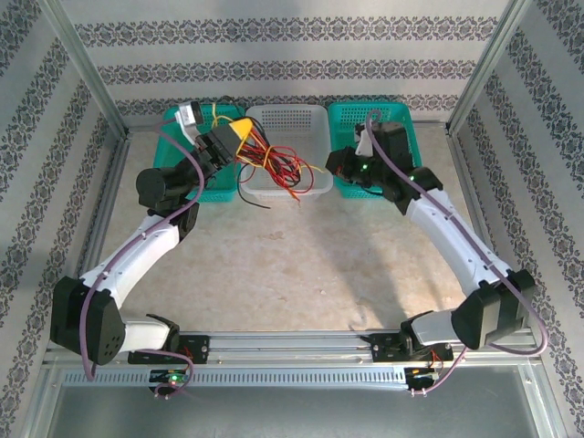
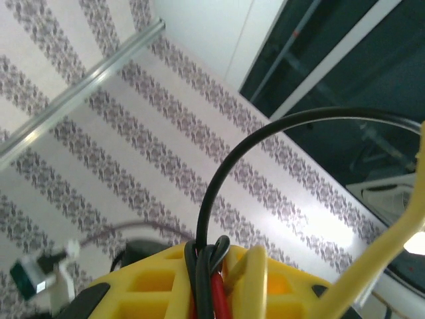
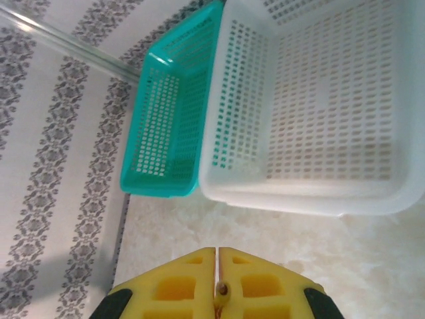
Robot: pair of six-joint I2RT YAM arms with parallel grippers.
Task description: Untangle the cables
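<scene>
The left hand [image 1: 242, 130] is clamped on the cables [image 1: 278, 164]. Its wrist view has black, red and yellow wires pinched between the yellow fingers [image 2: 153, 286], with a black one arching above them. To that hand's right, the bundle hangs over the white basket [image 1: 283, 111], and a few ends dangle above the worktop [image 1: 292, 265]. Further right, the right hand [image 3: 217, 266] has its fingers pressed together on the end of a yellow wire, with the white basket just ahead of it.

Perforated plastic white basket [image 3: 232, 133], glossy smooth cables [image 2: 203, 219], matt stone-look table [image 1: 301, 265]
</scene>
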